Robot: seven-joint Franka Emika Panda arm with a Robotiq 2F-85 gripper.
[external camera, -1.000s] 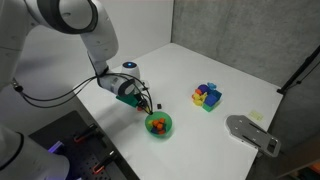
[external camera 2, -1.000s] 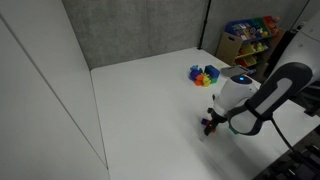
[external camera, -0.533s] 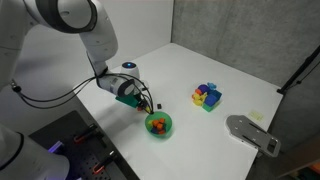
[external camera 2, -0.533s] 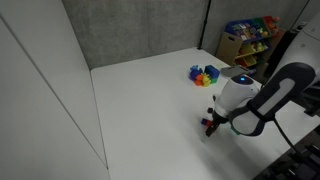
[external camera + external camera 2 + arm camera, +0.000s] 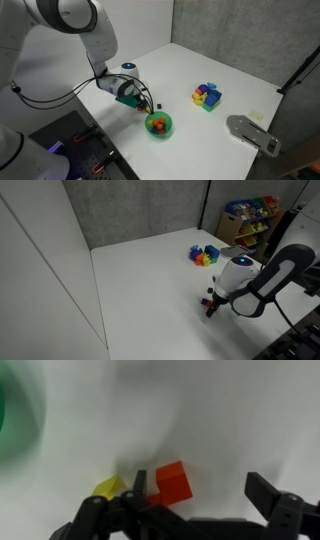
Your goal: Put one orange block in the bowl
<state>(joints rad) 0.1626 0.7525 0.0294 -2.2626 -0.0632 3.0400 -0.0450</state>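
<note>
In the wrist view a tiny orange block [image 5: 172, 482] lies on the white table between my open gripper's [image 5: 200, 490] fingers, close to the left finger. A small yellow block [image 5: 110, 486] lies just left of that finger. The green bowl's rim [image 5: 6, 420] shows blurred at the left edge. In an exterior view my gripper [image 5: 148, 104] is low over the table right beside the green bowl [image 5: 168, 130], which holds small orange and red pieces. In an exterior view [image 5: 210, 305] the arm hides the bowl.
A blue, yellow and purple cluster of toy blocks [image 5: 207, 96] sits further along the table, also seen in an exterior view [image 5: 204, 254]. A grey flat object [image 5: 252, 134] lies near the table's edge. A shelf of toys [image 5: 250, 218] stands behind the table.
</note>
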